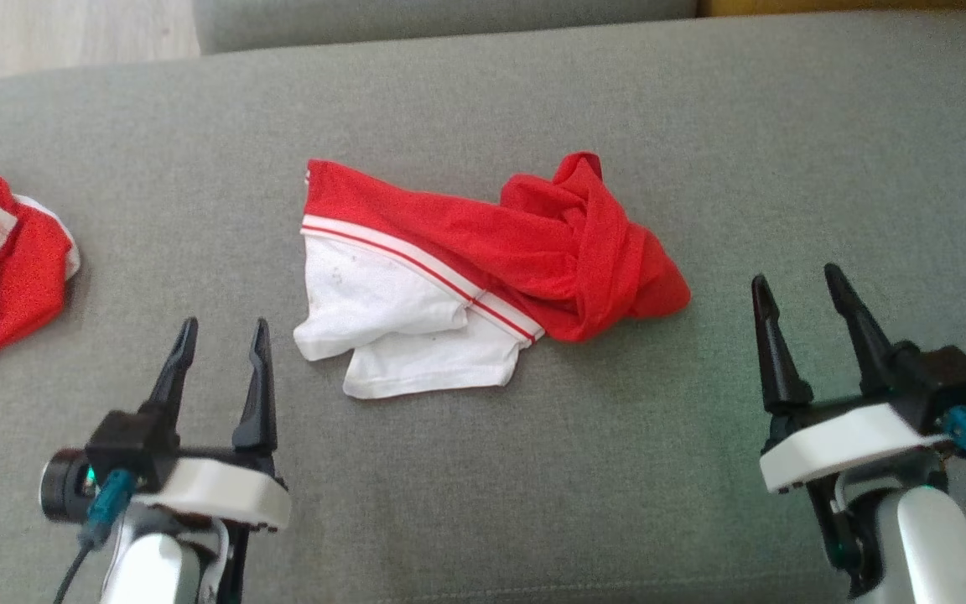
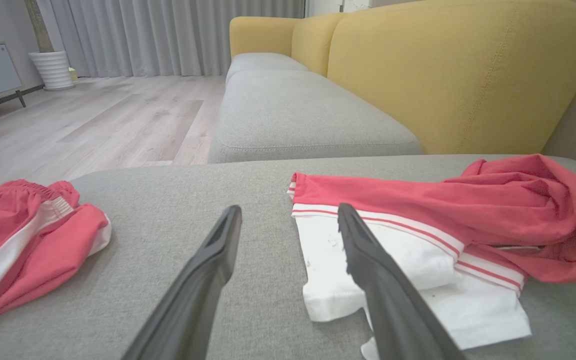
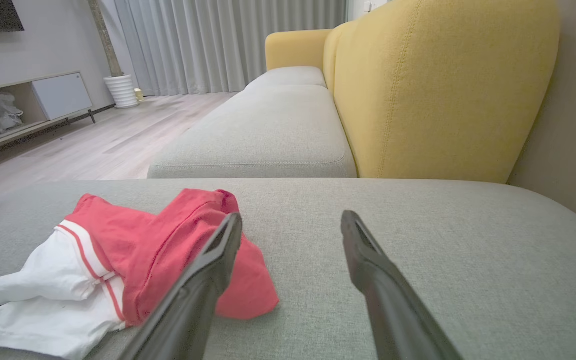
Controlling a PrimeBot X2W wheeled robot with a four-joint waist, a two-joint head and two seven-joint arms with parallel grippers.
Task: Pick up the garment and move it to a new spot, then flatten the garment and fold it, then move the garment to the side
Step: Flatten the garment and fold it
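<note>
Our left gripper (image 1: pixel 226 323) sits at the lower left of the head view, its two dark fingers spread apart with nothing between them, over the grey cushion (image 1: pixel 533 470) and just beside the white end of the garment (image 1: pixel 483 243). Our right gripper (image 1: pixel 795 275) is at the lower right, fingers likewise spread and empty, near the garment's red end but apart from it. We see the garment lying crumpled in the middle of the cushion: red fabric bunched and twisted towards our right, a red-and-white striped band running across it, and white fabric folded over towards our left. In the left wrist view one finger overlaps the white fabric, but it does not touch it. A second red garment with a white stripe (image 1: pixel 5 260) lies well apart at the cushion's left edge. Beyond, we see another grey seat (image 2: pixel 288 115), a yellow sofa back (image 3: pixel 443 90), a pale wooden floor (image 2: pixel 93 120), grey curtains (image 2: pixel 168 35) and a white ribbed planter (image 2: pixel 53 67)
</note>
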